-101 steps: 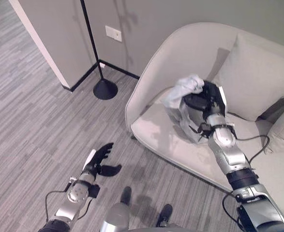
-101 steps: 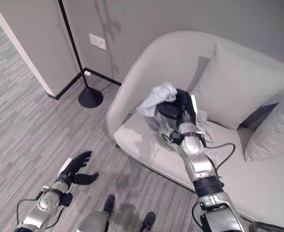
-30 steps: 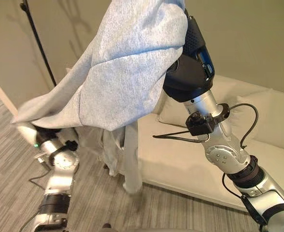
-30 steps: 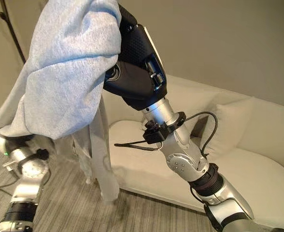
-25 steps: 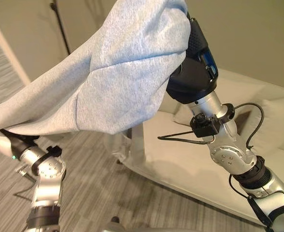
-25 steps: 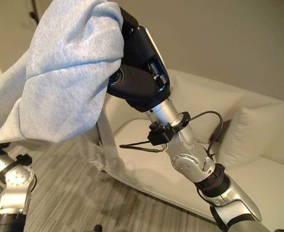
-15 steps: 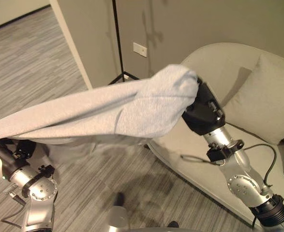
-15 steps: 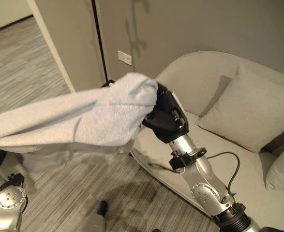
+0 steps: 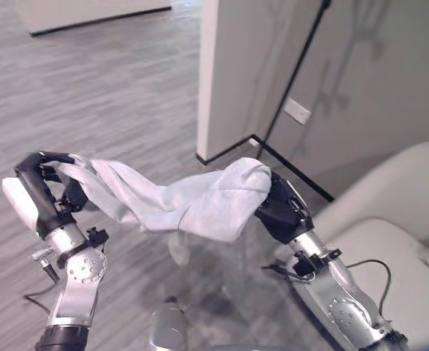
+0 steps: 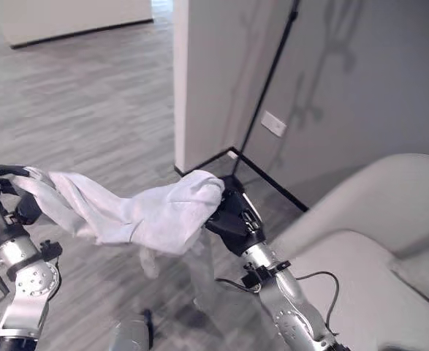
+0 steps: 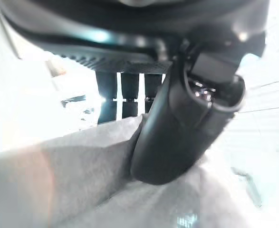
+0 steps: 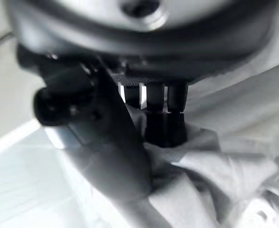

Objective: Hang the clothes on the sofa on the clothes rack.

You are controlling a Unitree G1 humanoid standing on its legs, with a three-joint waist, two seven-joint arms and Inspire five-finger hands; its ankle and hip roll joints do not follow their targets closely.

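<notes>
A light grey garment [image 9: 177, 201] hangs stretched in the air between my two hands, over the wooden floor. My left hand [image 9: 42, 179] is shut on its left end, the thumb [image 11: 177, 137] pressed on the cloth [image 11: 58, 175]. My right hand [image 9: 281, 210] is shut on the other end, which bunches over the hand; its fingers [image 12: 164, 118] curl into the folds [image 12: 215, 166]. A loose part of the garment [image 10: 150, 262] dangles below the middle. The pale sofa [image 9: 389, 219] lies at the right, behind my right arm.
A thin black pole [image 9: 296, 66] leans up along the grey wall, its foot hidden behind the garment. A wall corner [image 9: 207, 80] with black skirting juts out ahead. A white wall socket [image 9: 297, 111] sits low on the wall. Open grey plank floor [image 9: 104, 88] spreads to the left.
The camera has swung left, away from the sofa toward the wall corner. The garment has come down from head height and now sags lower between both hands; my left hand shows gripping its end.
</notes>
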